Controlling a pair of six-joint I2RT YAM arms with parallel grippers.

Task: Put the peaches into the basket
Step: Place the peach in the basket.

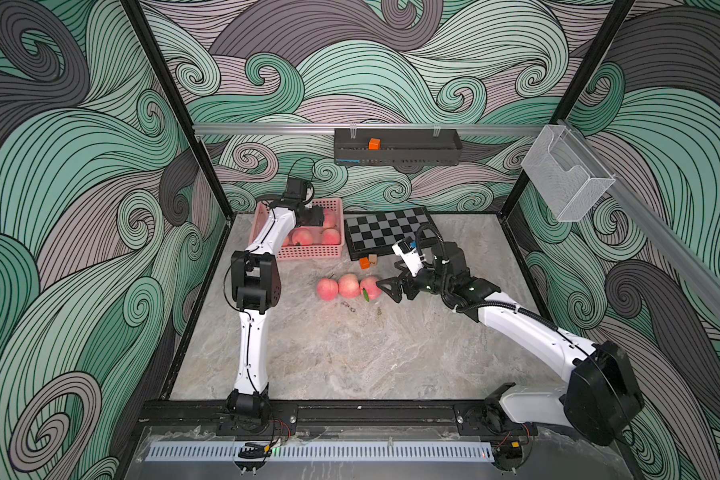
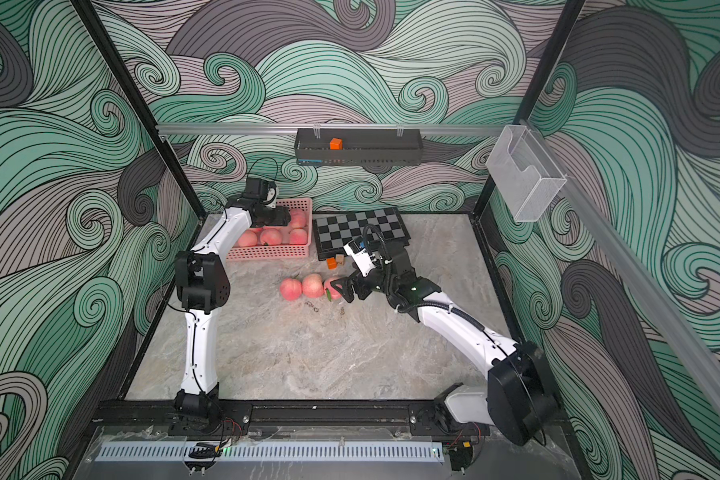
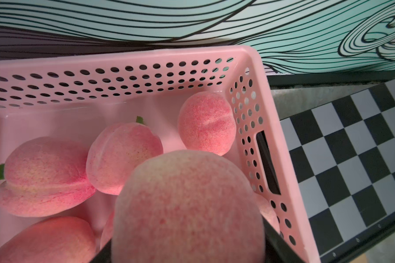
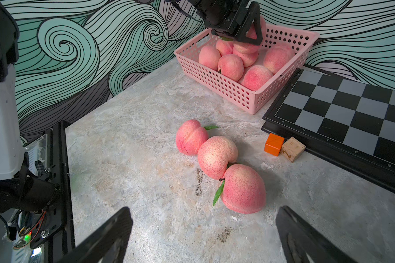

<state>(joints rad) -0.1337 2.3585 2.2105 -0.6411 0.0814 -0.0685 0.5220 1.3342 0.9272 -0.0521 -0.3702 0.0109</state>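
Right end effector (image 4: 204,211) gapes wide, nearest loose peach (image 4: 244,189) dead ahead; left end effector (image 3: 187,248) clamps another peach (image 3: 187,193) over the basket (image 3: 123,57).

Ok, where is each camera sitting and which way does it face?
Top views: high at the front, looking down and back over the table; both arms show whole.
Left wrist: above the basket, looking into it past the held peach; left fingers at the edge.
Right wrist: low, facing the three loose peaches; open right fingers frame it.
Shared: both wrist views show basket and chessboard.
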